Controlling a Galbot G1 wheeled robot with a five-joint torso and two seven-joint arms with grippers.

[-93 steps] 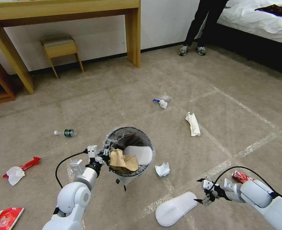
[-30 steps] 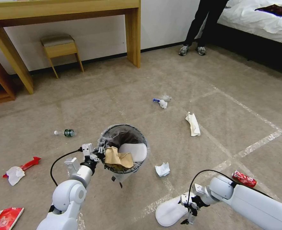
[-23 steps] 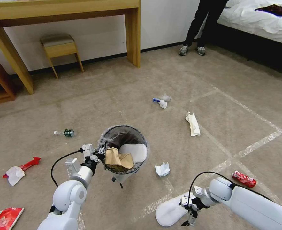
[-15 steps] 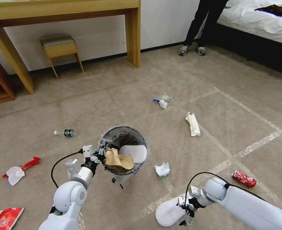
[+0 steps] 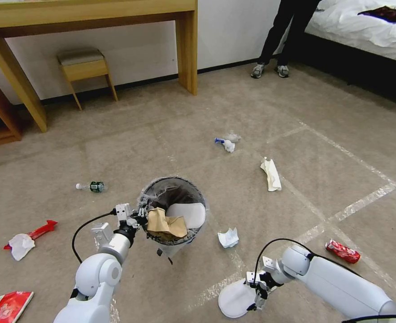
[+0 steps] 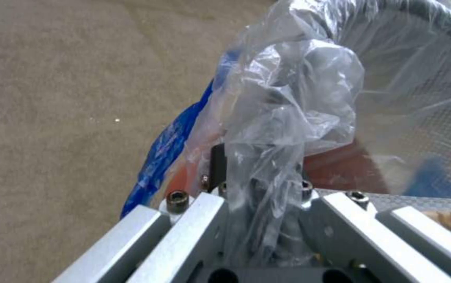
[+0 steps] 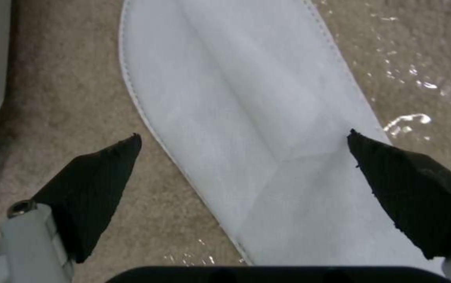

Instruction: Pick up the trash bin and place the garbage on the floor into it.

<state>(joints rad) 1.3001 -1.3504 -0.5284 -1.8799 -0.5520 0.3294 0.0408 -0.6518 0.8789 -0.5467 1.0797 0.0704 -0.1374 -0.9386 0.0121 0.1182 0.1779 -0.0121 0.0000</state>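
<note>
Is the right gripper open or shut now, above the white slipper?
Open. The right gripper has its two black fingertips spread wide, one at each side of the white slipper on the floor.

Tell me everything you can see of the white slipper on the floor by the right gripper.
The white slipper is a flat, thin, cloth-like sole with a stitched edge and a folded band across it, clearest in the right wrist view. It lies flat on the carpet beside a worn tape line, near the robot. The right gripper is directly above it, jaws open and straddling its width; whether they touch it is unclear.
</note>
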